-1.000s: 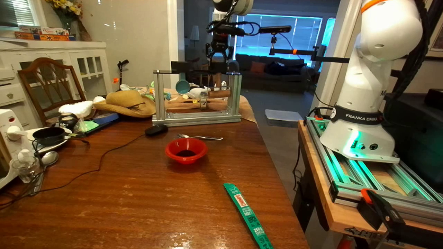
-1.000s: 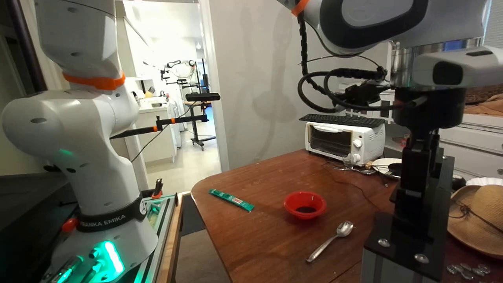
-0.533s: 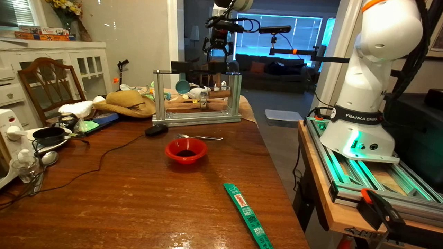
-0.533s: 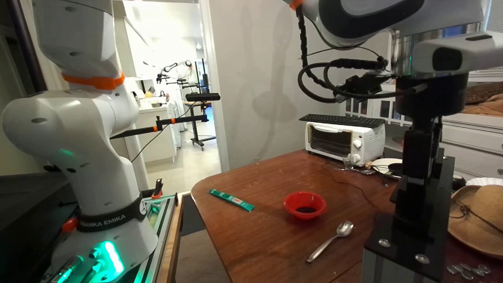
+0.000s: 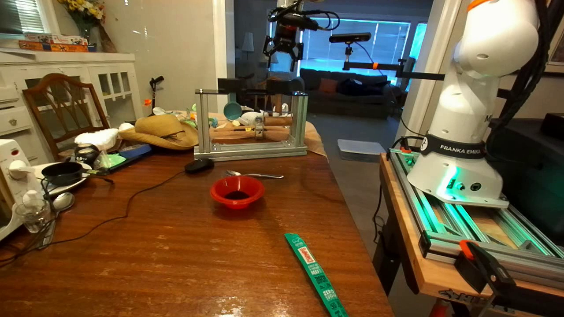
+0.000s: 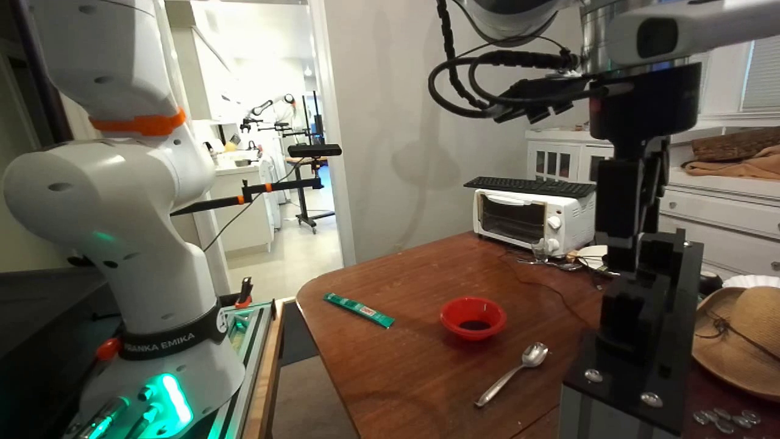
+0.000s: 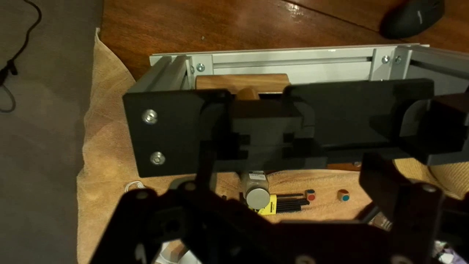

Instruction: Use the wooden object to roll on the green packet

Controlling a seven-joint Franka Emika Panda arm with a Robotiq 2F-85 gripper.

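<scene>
A: Where's the gripper?
B: I've got the gripper (image 5: pixel 281 65) just above the metal stand (image 5: pixel 251 152), pointing down, at the end where the wooden roller (image 7: pixel 243 82) sits.

A: Grip state?
B: Spread. An exterior view gives me a plain gap. In the wrist view the fingers (image 7: pixel 381 176) are dark but well apart, with the stand's black holder (image 7: pixel 271 132) showing between them.

A: Roller?
B: In the stand. I see it lying level, below the holder, its handle (image 5: pixel 278 102) pointing up. Holder's between it and the gripper.

A: Green packet (image 5: pixel 315 274)?
B: Flat on the table (image 5: pixel 154 264), print up, near the edge, well apart from the stand. Both exterior views agree. In an exterior view I lose its tip at the bottom border.

A: In between?
B: Red bowl (image 5: pixel 237 191), upright, dark patch inside at the bottom. Spoon (image 6: pixel 510 376) lies between bowl and stand.

A: Rest?
B: Black mouse (image 5: pixel 199 165) near the stand, straw hat (image 5: pixel 163 130) near it too. Tan towel (image 7: pixel 106 146) alongside, two small cubes (image 7: pixel 343 195) on it, coloured dots showing. On the table I also have a white toaster oven (image 6: pixel 512 219) with a keyboard (image 6: pixel 530 186) on top.
</scene>
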